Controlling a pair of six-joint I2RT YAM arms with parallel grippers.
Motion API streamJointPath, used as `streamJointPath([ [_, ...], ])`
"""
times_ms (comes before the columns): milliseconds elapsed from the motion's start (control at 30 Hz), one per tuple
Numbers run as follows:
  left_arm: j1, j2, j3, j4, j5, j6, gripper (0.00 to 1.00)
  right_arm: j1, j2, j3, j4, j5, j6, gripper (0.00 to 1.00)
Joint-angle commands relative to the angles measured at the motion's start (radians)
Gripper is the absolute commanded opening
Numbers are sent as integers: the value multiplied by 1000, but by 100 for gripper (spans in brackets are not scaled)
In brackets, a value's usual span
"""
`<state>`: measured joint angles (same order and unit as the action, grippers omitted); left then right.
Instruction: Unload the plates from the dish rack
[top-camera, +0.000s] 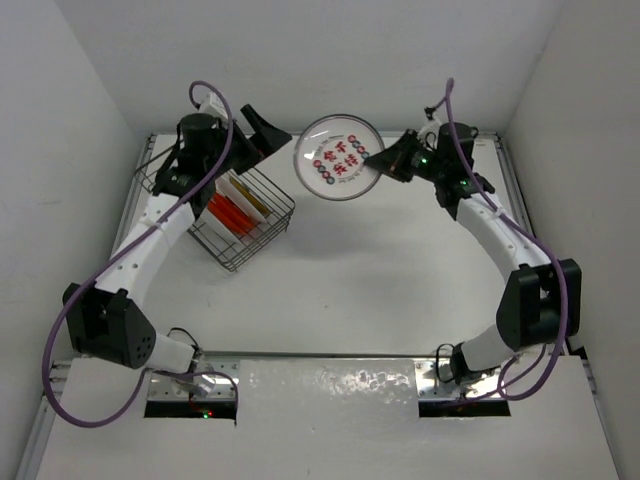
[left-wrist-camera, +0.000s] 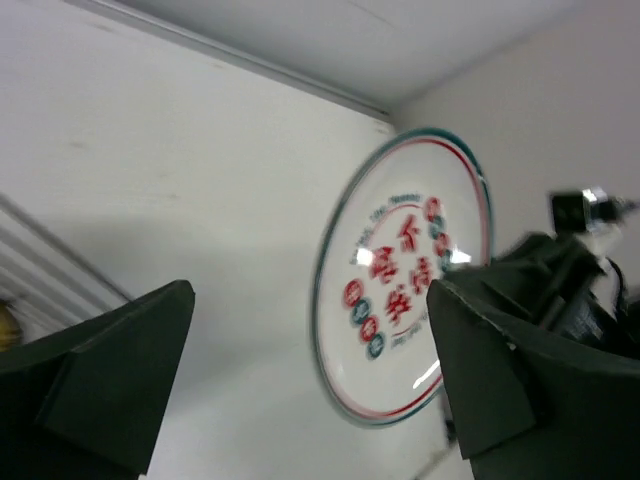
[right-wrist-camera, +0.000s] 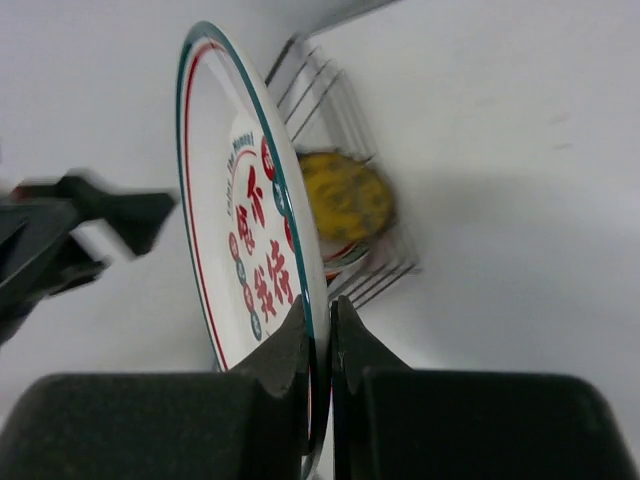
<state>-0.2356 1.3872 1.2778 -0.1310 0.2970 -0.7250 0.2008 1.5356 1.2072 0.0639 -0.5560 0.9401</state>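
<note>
R gripper (right-wrist-camera: 318, 318) is clamped on the rim of the plate (top-camera: 338, 158), held on edge in the air near the table's (top-camera: 400, 280) far side, right of the rack (top-camera: 268, 232). L gripper (top-camera: 270, 133) has fingers wide apart beside the plate, holding nothing. Risk: it's a thin rim grip only (most of the weight hangs off the pads), so a fast swing could pivot or drop it. Orange plate (top-camera: 228, 212) and others are in the rack.
</note>
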Motion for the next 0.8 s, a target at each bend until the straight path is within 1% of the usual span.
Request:
streamJointPath([
  [0, 1, 31, 196, -329, -337, 131, 100, -144, -28, -128, -18, 252, 35, 0],
  [33, 1, 41, 274, -394, -398, 153, 100, -162, -17, -155, -19, 295, 35, 0],
  [67, 1, 50, 313, -512, -457, 162, 100, -194, 0, -172, -18, 356, 29, 0],
  [100, 1, 59, 346, -572, -560, 170, 100, -210, 26, -188, -6, 366, 8, 0],
  [133, 1, 78, 414, -623, -611, 179, 100, -239, 93, -190, 29, 369, 3, 0],
  [167, 1, 84, 440, -707, -654, 185, 100, -271, 134, -189, 60, 361, 12, 0],
  [200, 1, 99, 463, -749, -723, 193, 100, -287, 173, -183, 120, 332, 22, 0],
  [267, 1, 116, 529, -844, -771, 206, 100, -319, 281, -135, 155, 317, 28, 0],
  [300, 1, 131, 554, -864, -794, 220, 100, -325, 311, -111, 149, 317, 16, 0],
  [367, 2, 145, 565, -915, -808, 239, 98, -331, 401, -59, 130, 312, -3, 0],
  [400, 2, 153, 558, -921, -800, 257, 96, -331, 432, 7, 88, 298, -15, 0],
  [500, 2, 167, 528, -952, -786, 257, 95, -331, 540, 86, 51, 271, -9, 0],
  [533, 2, 168, 514, -953, -777, 256, 95, -331, 555, 97, 44, 281, -9, 16],
  [567, 2, 170, 500, -952, -770, 251, 94, -331, 584, 124, 27, 294, -11, 26],
  [633, 2, 168, 457, -943, -759, 248, 90, -331, 610, 156, -21, 312, -14, 31],
  [667, 2, 170, 448, -938, -756, 248, 90, -331, 624, 179, -47, 336, -18, 51],
  [733, 2, 174, 436, -941, -754, 246, 89, -330, 655, 276, -169, 369, -29, 77],
  [767, 2, 177, 436, -943, -759, 243, 89, -327, 666, 367, -235, 408, -52, 96],
])
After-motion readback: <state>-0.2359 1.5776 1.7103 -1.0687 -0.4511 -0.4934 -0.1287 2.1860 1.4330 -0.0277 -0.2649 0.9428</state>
